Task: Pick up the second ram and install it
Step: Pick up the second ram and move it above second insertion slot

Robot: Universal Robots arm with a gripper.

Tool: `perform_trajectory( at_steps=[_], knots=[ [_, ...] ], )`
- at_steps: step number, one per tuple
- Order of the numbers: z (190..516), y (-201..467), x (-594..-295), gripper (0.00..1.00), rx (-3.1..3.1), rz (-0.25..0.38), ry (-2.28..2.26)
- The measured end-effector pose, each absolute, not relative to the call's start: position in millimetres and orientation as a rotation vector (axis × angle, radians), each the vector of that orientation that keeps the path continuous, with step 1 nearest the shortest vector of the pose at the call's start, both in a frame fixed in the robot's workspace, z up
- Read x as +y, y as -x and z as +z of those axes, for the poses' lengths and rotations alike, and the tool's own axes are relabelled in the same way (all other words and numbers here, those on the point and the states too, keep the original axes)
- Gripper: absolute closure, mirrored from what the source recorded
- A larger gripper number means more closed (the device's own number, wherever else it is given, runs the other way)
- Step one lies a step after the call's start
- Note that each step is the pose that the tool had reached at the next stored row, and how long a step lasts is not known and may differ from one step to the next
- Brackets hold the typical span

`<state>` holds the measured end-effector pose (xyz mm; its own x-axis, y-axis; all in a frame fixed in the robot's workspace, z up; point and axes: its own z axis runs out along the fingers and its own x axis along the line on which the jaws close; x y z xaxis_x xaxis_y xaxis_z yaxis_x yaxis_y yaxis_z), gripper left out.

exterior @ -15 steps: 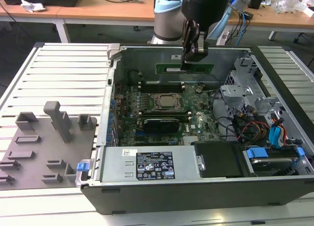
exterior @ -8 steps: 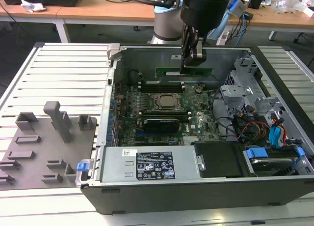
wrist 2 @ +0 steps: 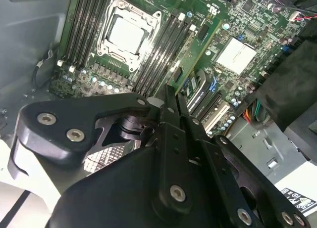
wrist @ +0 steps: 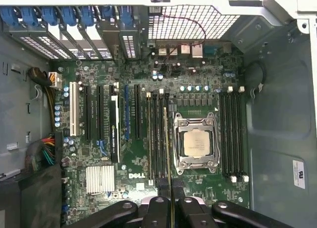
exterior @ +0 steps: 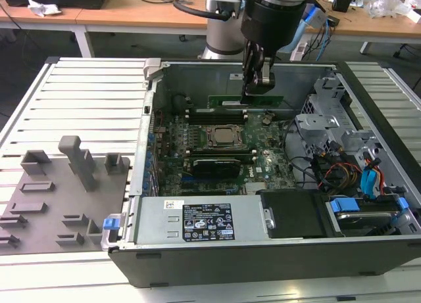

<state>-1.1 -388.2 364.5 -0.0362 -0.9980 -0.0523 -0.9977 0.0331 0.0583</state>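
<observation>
In the exterior view my gripper reaches down into the open computer case and is shut on the second ram, a long thin green stick held level above the motherboard, high over the memory slots on the near side of the processor socket. In the first wrist view the second ram appears edge-on as a thin line between my fingertips, hanging over the dark memory slots beside the socket. In the second wrist view the stick runs out from the gripper past the socket.
A grey tray with upright blocks lies on the slatted table at the exterior view's left. Inside the case are a drive cage and cables on the right and a power supply in front. Blue card latches line one case wall.
</observation>
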Motion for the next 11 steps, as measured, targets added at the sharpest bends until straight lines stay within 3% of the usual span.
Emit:
perform_trajectory(
  at_steps=[11],
  knots=[
    [350.6, 1.1, -388.2, 0.87, -2.256, -0.123, -2.179]
  ],
)
